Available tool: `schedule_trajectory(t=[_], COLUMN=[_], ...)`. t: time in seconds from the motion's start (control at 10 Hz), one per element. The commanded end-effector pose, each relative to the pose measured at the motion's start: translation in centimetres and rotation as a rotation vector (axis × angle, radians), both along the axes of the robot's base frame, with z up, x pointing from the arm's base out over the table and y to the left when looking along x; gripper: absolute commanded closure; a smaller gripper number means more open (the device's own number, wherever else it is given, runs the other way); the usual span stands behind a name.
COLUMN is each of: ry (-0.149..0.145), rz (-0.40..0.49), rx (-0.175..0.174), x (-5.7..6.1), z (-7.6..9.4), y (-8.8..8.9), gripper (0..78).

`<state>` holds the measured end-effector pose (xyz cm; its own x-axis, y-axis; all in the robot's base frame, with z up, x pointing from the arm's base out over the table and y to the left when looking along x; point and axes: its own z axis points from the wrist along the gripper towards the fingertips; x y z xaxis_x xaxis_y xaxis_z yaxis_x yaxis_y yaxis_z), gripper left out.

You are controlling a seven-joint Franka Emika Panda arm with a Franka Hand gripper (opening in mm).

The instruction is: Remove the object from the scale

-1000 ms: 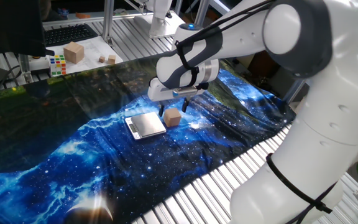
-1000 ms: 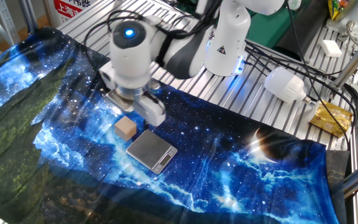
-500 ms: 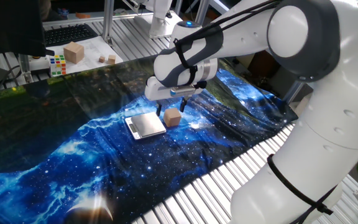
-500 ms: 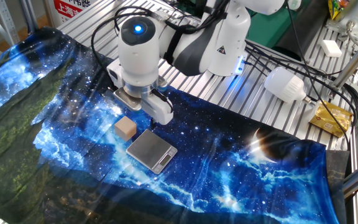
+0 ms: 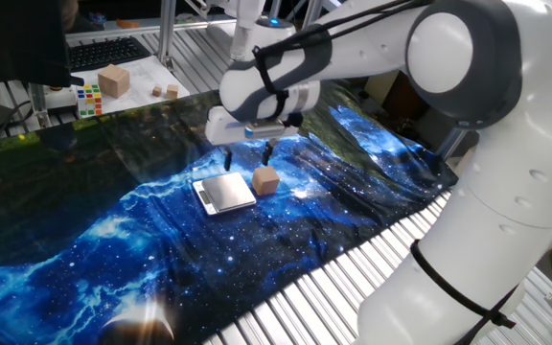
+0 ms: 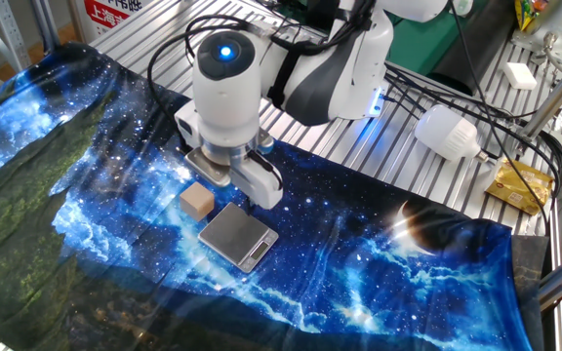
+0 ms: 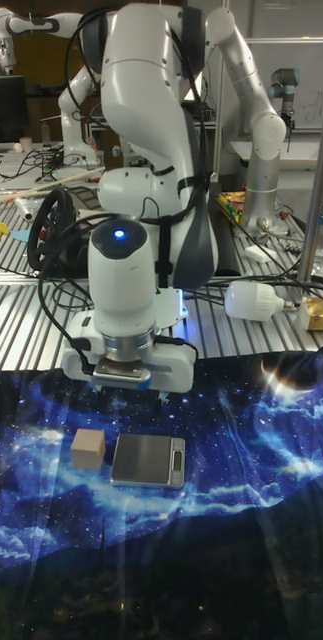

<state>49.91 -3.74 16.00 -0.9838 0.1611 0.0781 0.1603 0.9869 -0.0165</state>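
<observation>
The small wooden cube [image 5: 265, 179] sits on the galaxy-print cloth [image 5: 113, 240] that covers the counter, just beside the scale [image 5: 224, 193] and off its silver plate, which is bare. From how things lie, I judge the job done: nothing rests on the platform. My gripper [image 5: 247, 153] hangs above the gap between cube and scale, touching neither; my jaws stand apart and empty, with one dark fingertip [image 5: 267, 153] pointing down above the cube. In the other fixed view the cube [image 6: 197, 201] lies close to the scale's [image 6: 237, 237] corner, yet I see a sliver of cloth between them. Should I need to take it again, I expect it to be light, stiff and not fragile. Its flat opposite faces offer a sure hold, best taken across the middle. Bare wood should not slip much under my pads. The soft cloth beneath may wrinkle, so I would come straight down rather than push sideways and risk nudging the cube against the scale.
</observation>
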Motion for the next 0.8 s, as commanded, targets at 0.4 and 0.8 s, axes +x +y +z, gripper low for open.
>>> schedule_trajectory(t=[0.4, 0.8], ry=[0.002, 0.002], rz=[0.002, 0.002], rx=[0.006, 0.001], x=[0.57, 0.44], z=[1.47, 1.91], y=[1.19, 1.5], gripper=[0.1, 0.1])
